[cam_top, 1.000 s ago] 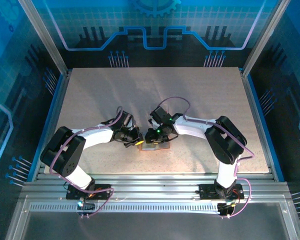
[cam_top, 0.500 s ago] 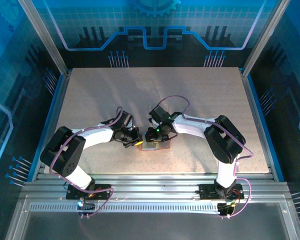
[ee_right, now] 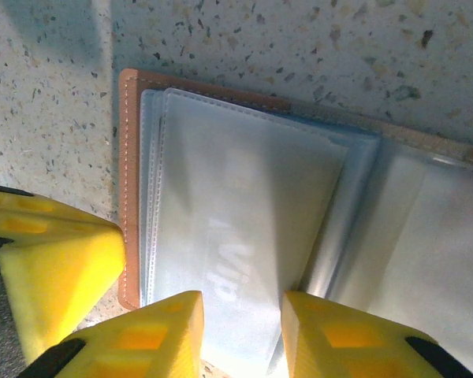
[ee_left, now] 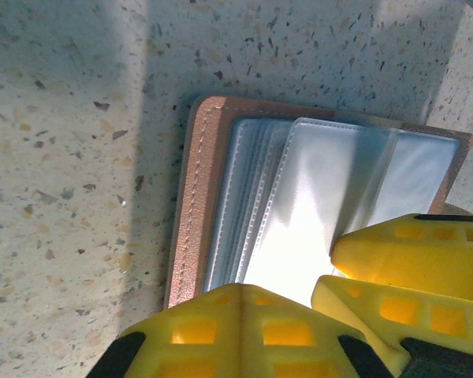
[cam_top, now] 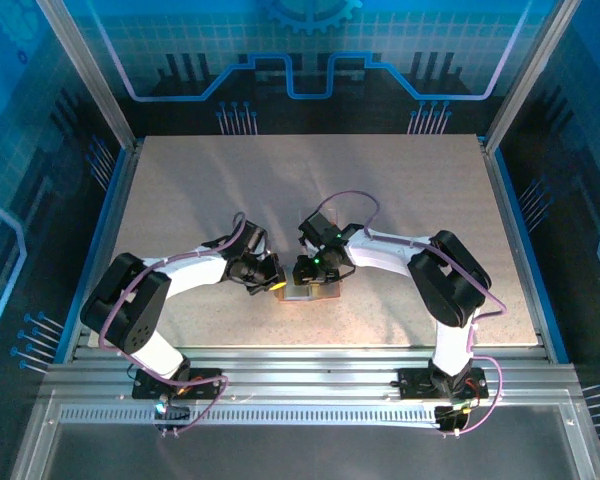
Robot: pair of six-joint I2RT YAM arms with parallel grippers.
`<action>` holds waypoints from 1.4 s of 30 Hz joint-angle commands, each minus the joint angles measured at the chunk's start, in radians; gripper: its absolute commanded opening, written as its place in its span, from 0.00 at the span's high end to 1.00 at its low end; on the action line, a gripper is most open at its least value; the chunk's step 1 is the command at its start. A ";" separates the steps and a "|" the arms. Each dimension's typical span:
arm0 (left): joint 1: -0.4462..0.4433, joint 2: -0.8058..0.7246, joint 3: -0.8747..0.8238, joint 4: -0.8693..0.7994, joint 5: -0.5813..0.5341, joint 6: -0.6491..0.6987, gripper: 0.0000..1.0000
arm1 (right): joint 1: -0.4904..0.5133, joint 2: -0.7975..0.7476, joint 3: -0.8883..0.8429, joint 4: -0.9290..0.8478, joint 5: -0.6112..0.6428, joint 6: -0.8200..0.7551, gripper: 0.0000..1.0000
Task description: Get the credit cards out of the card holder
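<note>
The card holder [cam_top: 311, 292] lies open on the table between the two arms. Its tan rim [ee_left: 191, 205] frames pale clear sleeves [ee_right: 244, 213]. Faint lettering shows through the top sleeve. The credit cards are hidden. My left gripper [ee_left: 240, 288] is shut, its tips at the holder's left edge. My right gripper [ee_right: 243, 315] is open, one finger on each side of the top sleeve, low over the holder [cam_top: 302, 276]. Its fingers [ee_left: 410, 256] show at the right of the left wrist view.
The speckled table [cam_top: 310, 190] stretches out beyond the holder. A metal frame [cam_top: 110, 200] borders the table on both sides. A yellow finger of the left gripper [ee_right: 55, 268] stands just off the holder's left edge in the right wrist view.
</note>
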State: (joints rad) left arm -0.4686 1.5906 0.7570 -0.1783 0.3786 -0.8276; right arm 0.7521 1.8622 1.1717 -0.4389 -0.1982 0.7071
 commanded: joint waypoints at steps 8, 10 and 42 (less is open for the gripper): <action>-0.008 -0.019 0.019 -0.024 -0.011 0.024 0.95 | 0.003 -0.053 -0.015 -0.015 0.022 0.012 0.68; -0.007 -0.020 0.018 -0.024 -0.013 0.024 0.95 | 0.003 -0.064 -0.021 0.008 0.007 0.018 0.68; -0.007 0.043 0.007 -0.089 -0.059 0.037 0.97 | -0.038 -0.047 -0.129 0.164 -0.093 0.078 0.68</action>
State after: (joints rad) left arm -0.4686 1.6176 0.7570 -0.2314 0.3367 -0.8089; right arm 0.7292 1.8236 1.0599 -0.2455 -0.3141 0.7929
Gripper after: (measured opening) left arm 0.044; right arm 0.316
